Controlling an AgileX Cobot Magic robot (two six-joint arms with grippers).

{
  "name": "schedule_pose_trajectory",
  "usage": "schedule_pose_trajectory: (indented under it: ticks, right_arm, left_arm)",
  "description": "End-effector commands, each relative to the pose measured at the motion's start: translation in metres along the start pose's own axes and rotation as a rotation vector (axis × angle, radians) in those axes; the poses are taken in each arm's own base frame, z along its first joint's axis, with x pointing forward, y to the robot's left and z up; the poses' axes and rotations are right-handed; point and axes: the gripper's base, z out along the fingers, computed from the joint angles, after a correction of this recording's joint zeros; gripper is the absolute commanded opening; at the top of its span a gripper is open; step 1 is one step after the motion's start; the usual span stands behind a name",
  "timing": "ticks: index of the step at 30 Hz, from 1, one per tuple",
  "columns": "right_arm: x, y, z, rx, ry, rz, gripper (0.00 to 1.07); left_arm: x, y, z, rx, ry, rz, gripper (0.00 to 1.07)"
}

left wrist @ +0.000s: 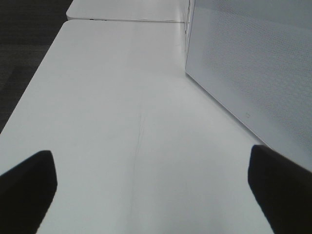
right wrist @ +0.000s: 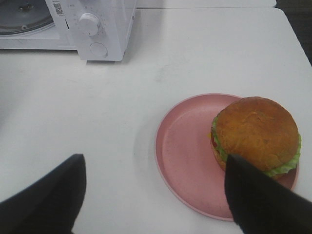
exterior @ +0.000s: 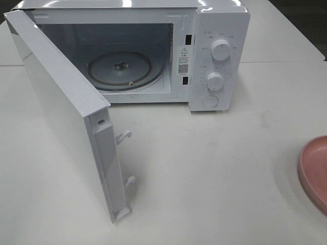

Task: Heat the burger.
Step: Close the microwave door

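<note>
The burger (right wrist: 256, 134) sits on the pink plate (right wrist: 185, 156) on the white worktop (exterior: 214, 168), off to the right of the microwave (exterior: 214, 51), whose door (exterior: 61, 107) stands swung open. The right gripper (right wrist: 153, 195) hovers above the plate, jaws spread wide and empty, one finger overlapping the burger's edge in view. The left gripper (left wrist: 151, 180) is likewise wide apart over bare worktop beside the door.

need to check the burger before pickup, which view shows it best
The right wrist view: the whole burger shows on the plate. The exterior high view shows only the plate's edge, no burger. The left wrist view shows neither.
</note>
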Motion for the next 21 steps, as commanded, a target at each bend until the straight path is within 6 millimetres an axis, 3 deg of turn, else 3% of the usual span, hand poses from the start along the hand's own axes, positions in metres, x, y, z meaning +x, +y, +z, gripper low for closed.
schedule_pose_trajectory:
  ticks: [1,5,10,11,13,14,15,16,18,20,21]
  right_arm:
    - [0.002,0.0,-0.003,0.004,-0.032,-0.012,0.75]
    - [0.002,0.0,-0.003,0.004,-0.032,-0.012,0.75]
    - [0.002,0.0,-0.003,0.004,-0.032,-0.012,0.75]
    - [0.002,0.0,-0.003,0.004,-0.032,-0.012,0.75]
    - [0.002,0.0,-0.003,0.004,-0.032,-0.012,0.75]
    - [0.002,0.0,-0.003,0.004,-0.032,-0.012,0.75]
    - [0.002,0.0,-0.003,0.004,-0.032,-0.012,0.75]
    - [0.002,0.0,-0.003,0.004,-0.032,-0.012,0.75]
    - [0.002,0.0,-0.003,0.004,-0.032,-0.012,0.75]
    - [0.002,0.0,-0.003,0.004,-0.032,-0.012,0.75]
    - [0.002,0.0,-0.003,0.004,-0.032,-0.012,0.75]
  left_arm:
    - [-0.001,0.0,0.001,-0.003,-0.007,-0.001,0.99]
    - [-0.007,0.0,0.008,-0.003,0.037,-0.001,0.95]
    - [-0.02,0.0,0.018,-0.003,0.07,-0.001,0.83]
    - [-0.024,0.0,0.025,-0.003,0.099,-0.001,0.73]
    - [-0.025,0.0,0.027,-0.003,0.113,-0.001,0.68]
    - [-0.027,0.0,0.034,-0.003,0.152,-0.002,0.56]
    - [-0.027,0.0,0.034,-0.003,0.152,-0.002,0.56]
    - [-0.03,0.0,0.04,-0.003,0.168,-0.002,0.46]
    - [-0.032,0.0,0.042,-0.003,0.163,-0.002,0.42]
    - [-0.039,-0.001,0.051,0.012,0.128,-0.016,0.29]
    - [-0.039,-0.001,0.051,0.012,0.128,-0.016,0.29]
